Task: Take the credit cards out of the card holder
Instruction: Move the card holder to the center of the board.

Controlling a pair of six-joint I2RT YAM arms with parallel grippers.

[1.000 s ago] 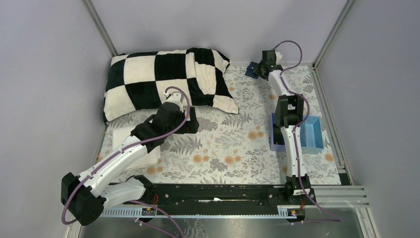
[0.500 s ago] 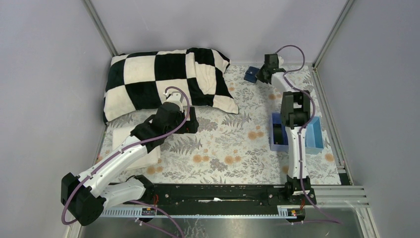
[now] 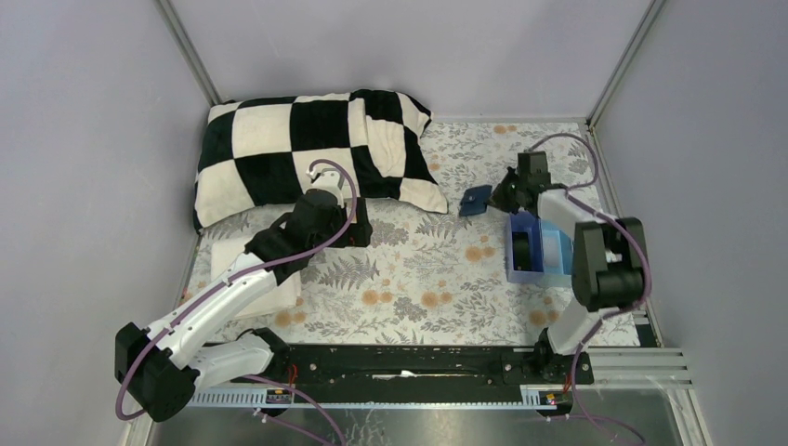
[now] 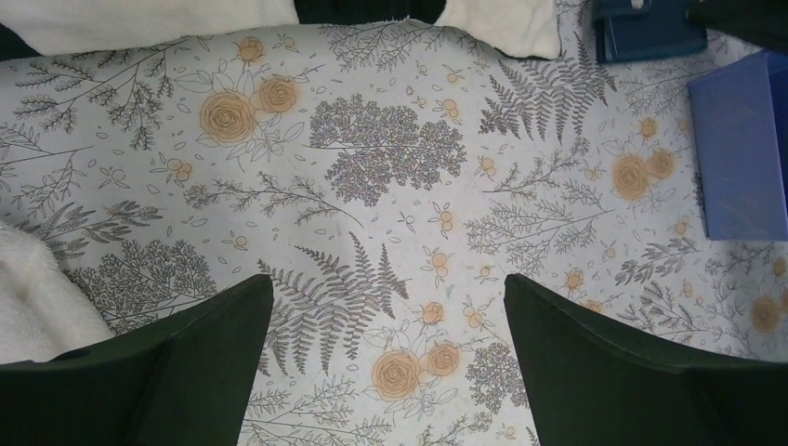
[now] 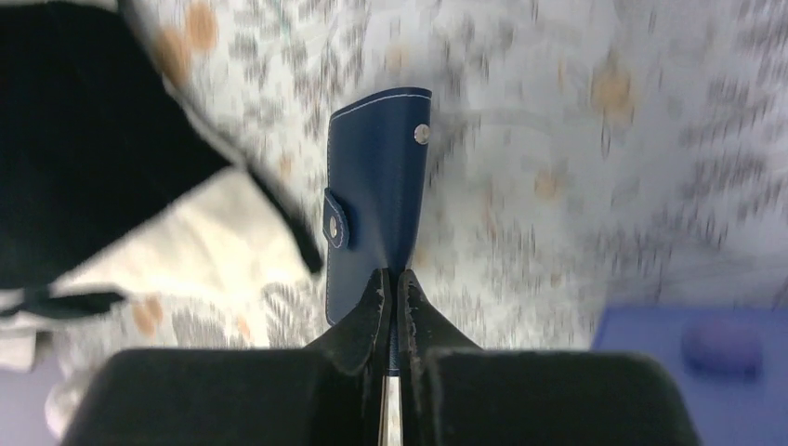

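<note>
Right gripper [image 5: 392, 279] pinches the one card holder [image 5: 381, 186], closed, beside one blue tray [image 3: 537, 276]. Left gripper [image 4: 386, 288] is spread wide. The holder was previously at the far edge.

White links [image 3: 223, 290], black joints [image 3: 609, 265], purple cables [image 3: 333, 164]; dark tapered fingers [image 4: 186, 372].

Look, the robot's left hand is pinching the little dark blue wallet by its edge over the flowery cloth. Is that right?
Not the left. The right gripper is pinching the dark blue card holder by its edge over the flowery cloth, as the right wrist view shows. The left gripper is open, holding nothing.
</note>
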